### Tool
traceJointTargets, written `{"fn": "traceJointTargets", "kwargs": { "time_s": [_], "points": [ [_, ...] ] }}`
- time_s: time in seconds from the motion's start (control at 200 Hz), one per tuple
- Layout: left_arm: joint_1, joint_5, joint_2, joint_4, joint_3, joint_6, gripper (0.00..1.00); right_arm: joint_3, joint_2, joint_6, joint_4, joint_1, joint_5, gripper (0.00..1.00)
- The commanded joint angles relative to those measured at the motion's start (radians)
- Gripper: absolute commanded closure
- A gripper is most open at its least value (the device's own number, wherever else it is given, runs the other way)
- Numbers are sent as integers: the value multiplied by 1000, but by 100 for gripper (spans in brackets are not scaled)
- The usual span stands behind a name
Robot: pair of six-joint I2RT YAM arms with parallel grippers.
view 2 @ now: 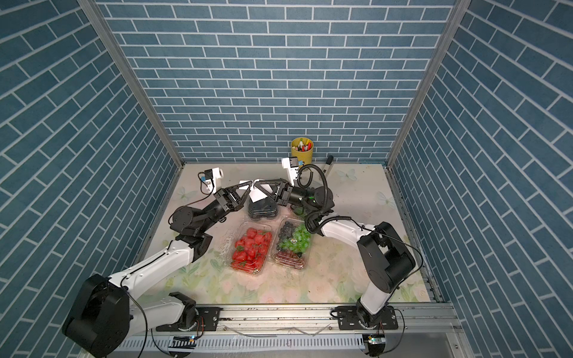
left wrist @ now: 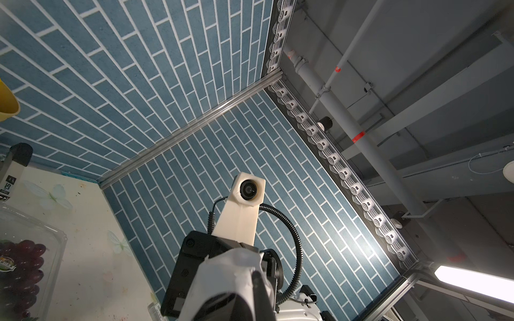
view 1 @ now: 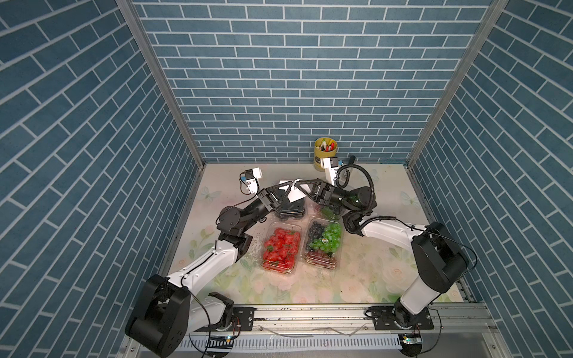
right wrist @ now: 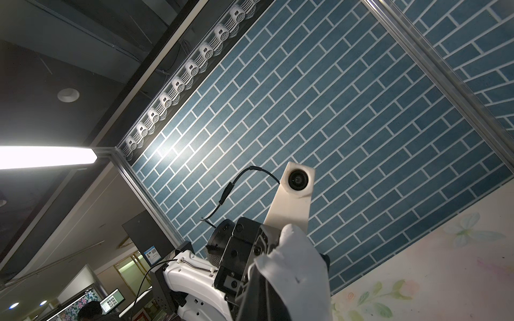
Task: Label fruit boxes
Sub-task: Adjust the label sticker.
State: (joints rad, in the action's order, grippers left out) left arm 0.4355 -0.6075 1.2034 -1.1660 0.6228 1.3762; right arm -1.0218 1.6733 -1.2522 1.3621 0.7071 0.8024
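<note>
Four clear fruit boxes sit mid-table: strawberries (view 1: 280, 248), mixed green, dark and red grapes (view 1: 324, 241), black berries (view 1: 294, 211), and one mostly hidden under my right wrist (view 1: 329, 213). Purple grapes (left wrist: 23, 264) show in the left wrist view. My left gripper (view 1: 290, 183) and right gripper (view 1: 298, 183) meet tip to tip above the black-berry box. Both are shut on a white sticker sheet (view 1: 294, 194) that hangs between them. The sheet covers the jaws in the left wrist view (left wrist: 228, 275) and the right wrist view (right wrist: 294, 264).
A yellow pen cup (view 1: 325, 152) stands by the back wall, with a dark-capped marker (view 2: 328, 163) lying to its right. Blue brick walls close in the left, right and back. The floral table (view 1: 372, 272) runs to a metal rail at the front.
</note>
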Motion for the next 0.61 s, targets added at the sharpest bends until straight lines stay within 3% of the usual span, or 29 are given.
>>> {"fn": "traceJointTargets", "kwargs": {
  "time_s": [0.0, 0.23, 0.295, 0.36, 0.485, 0.6],
  "points": [
    [9, -25, -12, 6, -13, -24, 100, -14, -25, -17, 32, 15, 23, 100],
    [9, -29, 6, -25, -13, -12, 100, -3, -32, -16, 30, 17, 18, 100],
    [3, -34, -8, -12, -9, -18, 100, 12, -35, -15, 29, 10, 10, 84],
    [-11, -34, -34, 21, -7, -32, 100, 39, -46, -13, 29, -2, -5, 75],
    [-33, -30, -113, 154, -2, -106, 100, 123, -95, 27, -23, -35, -52, 64],
    [-33, 3, -209, 368, 24, -240, 100, 182, -179, 130, -185, -45, -97, 62]
  ]
}}
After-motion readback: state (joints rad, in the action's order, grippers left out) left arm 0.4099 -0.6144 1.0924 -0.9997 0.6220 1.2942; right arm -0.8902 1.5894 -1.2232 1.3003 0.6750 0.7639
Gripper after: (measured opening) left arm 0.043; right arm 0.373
